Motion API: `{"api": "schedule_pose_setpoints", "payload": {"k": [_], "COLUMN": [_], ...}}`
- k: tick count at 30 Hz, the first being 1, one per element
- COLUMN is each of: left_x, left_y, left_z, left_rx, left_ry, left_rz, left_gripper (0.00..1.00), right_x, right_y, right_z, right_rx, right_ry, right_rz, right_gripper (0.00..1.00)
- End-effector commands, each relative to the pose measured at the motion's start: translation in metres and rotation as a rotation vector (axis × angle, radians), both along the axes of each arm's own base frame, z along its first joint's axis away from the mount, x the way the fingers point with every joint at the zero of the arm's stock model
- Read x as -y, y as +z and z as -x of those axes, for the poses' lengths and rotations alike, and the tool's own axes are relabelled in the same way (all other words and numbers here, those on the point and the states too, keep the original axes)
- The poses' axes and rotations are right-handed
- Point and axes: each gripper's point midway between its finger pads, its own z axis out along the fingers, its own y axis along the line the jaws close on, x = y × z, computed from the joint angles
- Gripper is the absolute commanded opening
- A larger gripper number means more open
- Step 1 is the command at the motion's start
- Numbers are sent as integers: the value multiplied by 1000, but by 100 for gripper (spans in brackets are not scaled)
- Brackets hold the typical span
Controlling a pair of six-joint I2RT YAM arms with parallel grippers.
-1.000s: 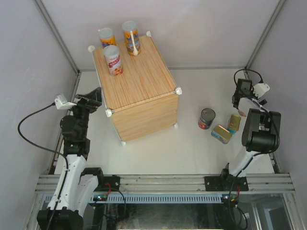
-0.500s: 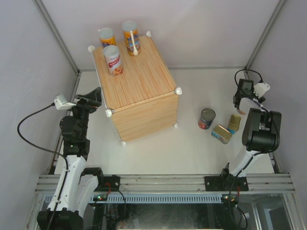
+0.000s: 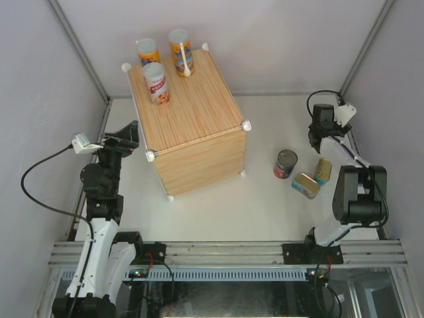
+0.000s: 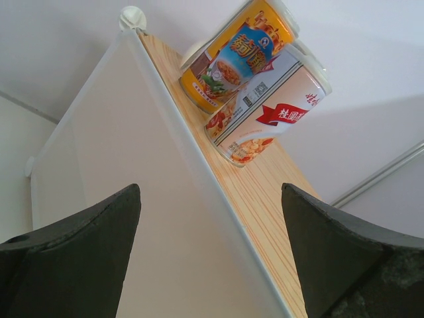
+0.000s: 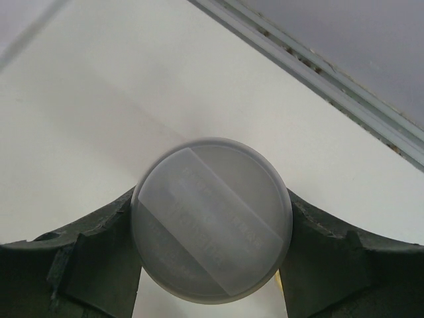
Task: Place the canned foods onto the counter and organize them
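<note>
Three tall cans (image 3: 156, 83) stand on the far end of the wood-grain counter (image 3: 192, 119). The left wrist view shows two of them, an orange one (image 4: 242, 56) and a red-and-white one (image 4: 268, 106). My left gripper (image 3: 126, 139) is open beside the counter's near left corner. A pale-lidded can (image 5: 212, 255) sits between the fingers (image 5: 99, 258) of my right gripper (image 3: 322, 129), which is shut on it. That can is hidden under the gripper in the top view. A dark tomato can (image 3: 285, 163) and two flat tins (image 3: 305, 185) (image 3: 323, 170) lie on the table.
A white spoon (image 3: 185, 59) leans on the back right can. Grey walls and metal rails (image 3: 358, 53) close in the table at the back and the sides. The right gripper is near the back right corner rail (image 5: 318, 66).
The right gripper has closed on the pale-lidded can and moved left and toward the back of the table. The left arm has barely shifted.
</note>
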Motion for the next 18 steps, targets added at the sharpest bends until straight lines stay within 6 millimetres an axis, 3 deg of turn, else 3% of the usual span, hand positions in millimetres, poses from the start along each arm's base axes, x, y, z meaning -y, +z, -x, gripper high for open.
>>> {"api": "schedule_pose_setpoints", "payload": {"k": [1, 10, 18], "left_x": [-1, -1, 1], "left_y": [11, 11, 13], "left_z": [5, 6, 8], "left_rx": [49, 52, 60], "left_ry": [9, 5, -3], "left_rz": [-14, -9, -7], "left_gripper": [91, 91, 91], "right_x": [-10, -68, -142], "right_y": [102, 194, 309], "right_z": [-7, 11, 35], "right_rx": [267, 447, 674], "right_ry": [21, 205, 428], "right_rz": [66, 129, 172], "right_gripper": [0, 0, 0]}}
